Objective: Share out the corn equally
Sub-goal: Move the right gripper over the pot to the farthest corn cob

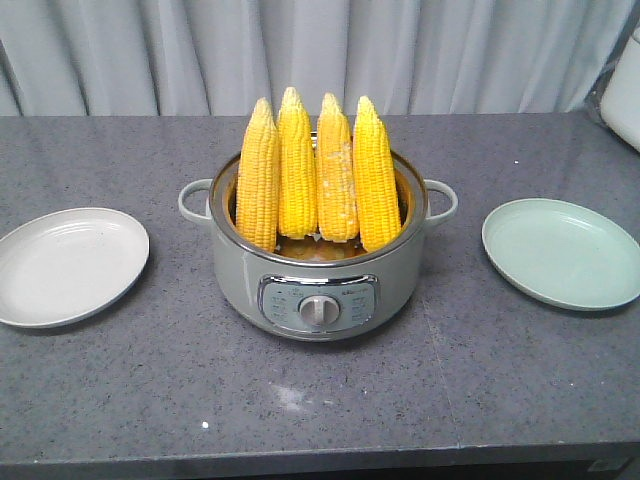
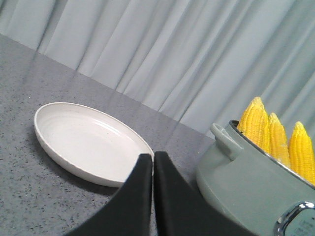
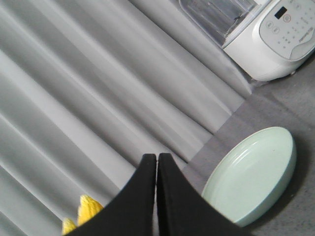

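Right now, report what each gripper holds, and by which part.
Nothing. The left gripper and right gripper have their jaws shut and empty; all four corn cobs stand in the pot.

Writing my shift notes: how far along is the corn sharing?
Nothing is done: all four corn cobs stand in the pot. Nothing is in hand: the left gripper and right gripper are shut, empty. Left: two cobs onto the white plate, two onto the green plate, both bare.
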Tool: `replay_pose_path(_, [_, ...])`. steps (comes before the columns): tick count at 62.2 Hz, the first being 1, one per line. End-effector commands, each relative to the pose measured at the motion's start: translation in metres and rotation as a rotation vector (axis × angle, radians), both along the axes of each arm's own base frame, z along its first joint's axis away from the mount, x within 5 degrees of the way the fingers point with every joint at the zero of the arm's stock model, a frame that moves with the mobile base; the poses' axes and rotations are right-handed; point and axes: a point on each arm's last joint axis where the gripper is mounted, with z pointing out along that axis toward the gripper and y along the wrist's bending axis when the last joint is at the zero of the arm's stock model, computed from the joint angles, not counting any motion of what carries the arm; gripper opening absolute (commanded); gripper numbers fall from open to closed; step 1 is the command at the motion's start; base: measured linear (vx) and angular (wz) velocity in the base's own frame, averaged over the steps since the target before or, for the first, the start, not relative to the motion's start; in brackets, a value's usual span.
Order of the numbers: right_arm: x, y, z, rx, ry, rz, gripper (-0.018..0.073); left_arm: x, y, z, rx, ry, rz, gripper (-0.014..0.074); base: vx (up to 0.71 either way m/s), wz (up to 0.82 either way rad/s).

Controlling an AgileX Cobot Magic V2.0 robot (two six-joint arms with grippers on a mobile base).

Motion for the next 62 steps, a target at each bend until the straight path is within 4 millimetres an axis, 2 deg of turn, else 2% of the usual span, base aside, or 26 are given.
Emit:
replay_pose_path(1, [-0.003, -0.005, 0.006, 0.115, -0.119, -0.030, -0.0003, -0.002, 0.004, 0.009, -0.057, -0.115, 0.036, -0.0006, 0.00, 0.00])
replay_pose_path(6, [-0.004, -0.007, 0.009, 0.150, -0.154, -0.040, -0.0003, -0.003, 0.005, 0.012, -0.113, -0.156, 0.045, -0.0006, 0.00, 0.00])
replay_pose_path(12, [-0.005, -0.007, 0.013, 0.149, -0.173, -0.042, -0.0003, -0.005, 0.009, 0.019, -0.287, -0.241, 0.052, -0.0006, 0.00, 0.00])
replay_pose_path(19, [-0.008, -0.005, 0.027, 0.126, -0.187, -0.027, -0.0003, -0.007, 0.011, 0.025, -0.421, -0.314, 0.042, -0.0006, 0.00, 0.00])
replay_pose_path(34, [-0.020, 0.008, 0.072, -0.137, -0.069, 0.026, -0.0003, -0.010, 0.014, 0.034, -0.461, -0.396, 0.042, -0.0006, 0.00, 0.00])
replay_pose_path(41, [-0.029, 0.010, 0.094, -0.279, -0.007, 0.003, -0.0003, -0.015, 0.010, 0.055, -0.366, -0.426, 0.014, -0.0006, 0.00, 0.00])
replay_pose_path(53, [-0.030, 0.010, 0.125, -0.434, -0.016, -0.040, -0.0003, -0.032, 0.000, 0.115, 0.017, -0.503, 0.003, -0.0006, 0.00, 0.00])
replay_pose_path(62, [-0.024, 0.010, 0.134, -0.449, 0.003, -0.035, -0.0003, -0.032, 0.001, 0.146, 0.069, -0.454, 0.019, -0.0006, 0.00, 0.00])
